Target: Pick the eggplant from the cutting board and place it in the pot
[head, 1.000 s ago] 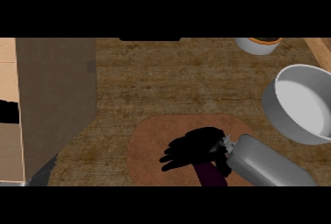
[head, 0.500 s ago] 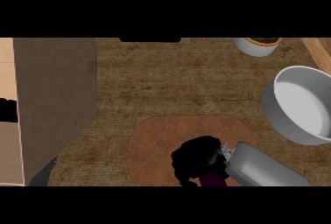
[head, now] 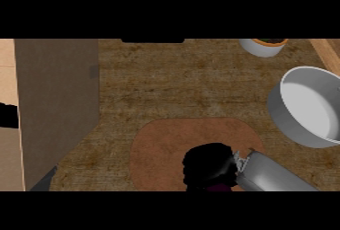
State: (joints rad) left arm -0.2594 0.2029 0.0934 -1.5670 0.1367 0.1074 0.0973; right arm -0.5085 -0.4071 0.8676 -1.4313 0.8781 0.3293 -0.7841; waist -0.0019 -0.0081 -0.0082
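We are holding our right robot hand (head: pixel 209 165) curled over the near edge of the cutting board (head: pixel 172 139), and a sliver of dark purple is peeking out under it: the eggplant (head: pixel 216 187), almost wholly hidden by the fingers. A second ago those fingers were spread wide across the board; now they are drawn into a tight dark ball, and the hand is sitting a little nearer to us on the board. We are reading that as the grasp closing round the eggplant, though we cannot tell whether it is off the board yet. The pot (head: pixel 312 108) is waiting well apart from the board, up and to the right of it on the tabletop (head: pixel 172 81). Our left robot hand (head: pixel 8 115) is out of view, and we cannot tell its state. Lifting and carrying rightward toward the pot is what we are judging comes next
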